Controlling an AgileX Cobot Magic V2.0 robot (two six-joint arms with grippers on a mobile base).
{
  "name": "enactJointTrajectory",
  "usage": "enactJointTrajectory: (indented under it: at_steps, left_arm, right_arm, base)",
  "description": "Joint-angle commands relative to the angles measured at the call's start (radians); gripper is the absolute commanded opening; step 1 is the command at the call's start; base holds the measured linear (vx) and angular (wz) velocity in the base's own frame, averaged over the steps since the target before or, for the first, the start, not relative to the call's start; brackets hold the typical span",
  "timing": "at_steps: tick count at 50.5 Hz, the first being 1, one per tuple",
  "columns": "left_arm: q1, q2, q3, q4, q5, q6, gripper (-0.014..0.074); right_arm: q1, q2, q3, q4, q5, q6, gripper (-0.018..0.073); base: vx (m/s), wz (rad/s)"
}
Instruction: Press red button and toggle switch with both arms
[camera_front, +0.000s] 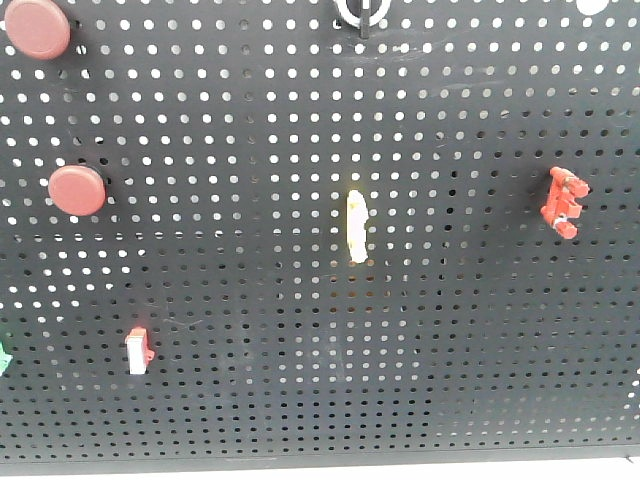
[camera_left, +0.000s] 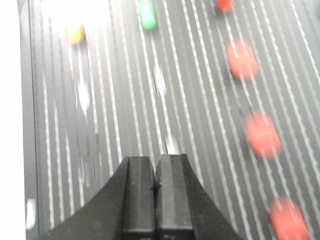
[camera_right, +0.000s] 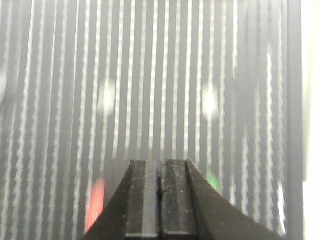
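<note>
Half of toggle switch (camera_front: 361, 10) off-frame

Dull-red button (camera_front: 77, 190), pale-yellow lever (camera_front: 356, 226), black pegboard (camera_front: 300, 350) dotted with holes.

Two red buttons (camera_front: 37, 28) (camera_front: 77, 190), one toggle switch (camera_front: 362, 12), one yellow lever (camera_front: 356, 227), one ribbed lever (camera_front: 564, 201), one rocker (camera_front: 139, 351).

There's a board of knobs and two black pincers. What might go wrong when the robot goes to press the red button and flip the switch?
The upper red button and lower red button look alike, so the wrong one might get pressed. The toggle switch is cut off at the front view's top edge, which may make aiming harder. Both wrist views are smeared; the shut left gripper or right gripper could land on bare pegboard instead.
</note>
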Motion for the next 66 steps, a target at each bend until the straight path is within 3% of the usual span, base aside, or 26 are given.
enactJointTrajectory:
  at_steps: [1, 15, 24, 33, 43, 52, 66]
  left_arm:
    - [-0.003, 0.116, -0.089, -0.003, 0.002, -0.01, 0.0001]
    - [-0.009, 0.333, -0.1, -0.01, -0.054, -0.009, 0.0001]
    - [-0.119, 0.398, -0.108, 0.024, -0.201, -0.016, 0.0001]
    - [-0.271, 0.479, -0.201, 0.025, -0.134, -0.027, 0.0001]
    - [-0.356, 0.597, -0.361, 0.023, -0.059, -0.027, 0.0001]
    - [-0.394, 0.683, -0.474, 0.023, -0.007, -0.027, 0.0001]
    - [-0.394, 0.768, -0.51, 0.015, -0.008, -0.027, 0.0001]
  right_arm:
    - [-0.007, 0.098, -0.082, -0.004, -0.063, -0.004, 0.0]
    - [-0.007, 0.232, -0.095, -0.003, -0.124, -0.004, 0.0]
    - [-0.007, 0.247, -0.095, -0.003, -0.127, -0.004, 0.0]
    - [-0.007, 0.247, -0.095, -0.003, -0.129, -0.004, 0.0]
    - [-0.007, 0.247, -0.095, -0.003, -0.129, -0.004, 0.0]
    - [-0.007, 0.247, -0.095, -0.003, -0.129, -0.004, 0.0]
    - [-0.007, 0.247, -0.095, -0.003, -0.129, -0.004, 0.0]
  base:
    - [0.0, 0.0]
    - [0.0, 0.0]
    - [0.0, 0.0]
    - [0.0, 0.0]
    - [0.0, 0.0]
    - [0.0, 0.0]
    - [0.0, 0.0]
